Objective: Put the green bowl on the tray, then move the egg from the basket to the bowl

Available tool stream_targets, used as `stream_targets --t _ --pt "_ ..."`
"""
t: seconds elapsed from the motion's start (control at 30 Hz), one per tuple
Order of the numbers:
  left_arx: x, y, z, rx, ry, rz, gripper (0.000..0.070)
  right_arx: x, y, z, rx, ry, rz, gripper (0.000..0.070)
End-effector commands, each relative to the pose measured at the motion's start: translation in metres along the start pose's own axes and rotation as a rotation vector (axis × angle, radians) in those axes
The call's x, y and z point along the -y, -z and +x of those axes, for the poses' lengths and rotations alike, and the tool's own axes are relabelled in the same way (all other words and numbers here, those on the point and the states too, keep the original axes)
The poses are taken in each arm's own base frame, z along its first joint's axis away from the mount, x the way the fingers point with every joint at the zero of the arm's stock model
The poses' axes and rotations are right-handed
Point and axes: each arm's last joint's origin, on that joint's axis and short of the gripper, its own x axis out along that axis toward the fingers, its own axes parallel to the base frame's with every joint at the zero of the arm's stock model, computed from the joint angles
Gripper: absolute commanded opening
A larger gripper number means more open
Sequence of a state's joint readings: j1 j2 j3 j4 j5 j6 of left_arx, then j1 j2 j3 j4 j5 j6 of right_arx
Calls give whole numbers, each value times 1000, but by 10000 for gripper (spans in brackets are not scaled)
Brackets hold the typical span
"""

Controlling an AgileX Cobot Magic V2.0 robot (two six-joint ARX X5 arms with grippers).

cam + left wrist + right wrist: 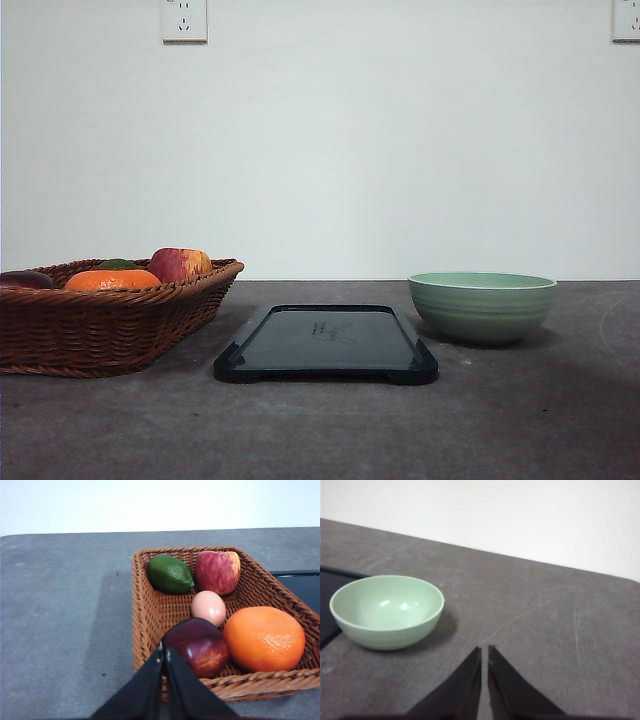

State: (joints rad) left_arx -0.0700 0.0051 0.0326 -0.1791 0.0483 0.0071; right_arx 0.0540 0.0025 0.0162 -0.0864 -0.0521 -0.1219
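Nothing of the task is done yet. The egg (208,607) is still held in the basket (100,325) among fruit, the tray (325,345) is left bare, and the green bowl (482,306) is set beside it on the tabletop (520,420). Both grippers' fingers (152,680) (507,685) are seen closed, empty.

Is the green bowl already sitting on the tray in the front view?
No, the green bowl stands on the bare table to the right of the tray.

Left end effector (164,652) and right end effector (485,651) both closed, empty.
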Motion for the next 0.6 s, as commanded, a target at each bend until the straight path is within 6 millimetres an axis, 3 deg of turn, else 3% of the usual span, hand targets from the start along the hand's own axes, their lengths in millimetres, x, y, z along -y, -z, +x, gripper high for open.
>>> stream_targets --t 0.0,0.17,0.47,0.57 --pt "0 7 2 -25 0 -22 0 0 0 0 10 -2 16 15" --pt "0 7 2 -24 -3 -206 0 0 0 0 13 11 85 10" --pt "0 7 2 -23 -7 -620 0 2 0 0 20 71 454 10" --pt "0 5 2 -3 -1 -660 0 1 -5 0 60 22 522 8"
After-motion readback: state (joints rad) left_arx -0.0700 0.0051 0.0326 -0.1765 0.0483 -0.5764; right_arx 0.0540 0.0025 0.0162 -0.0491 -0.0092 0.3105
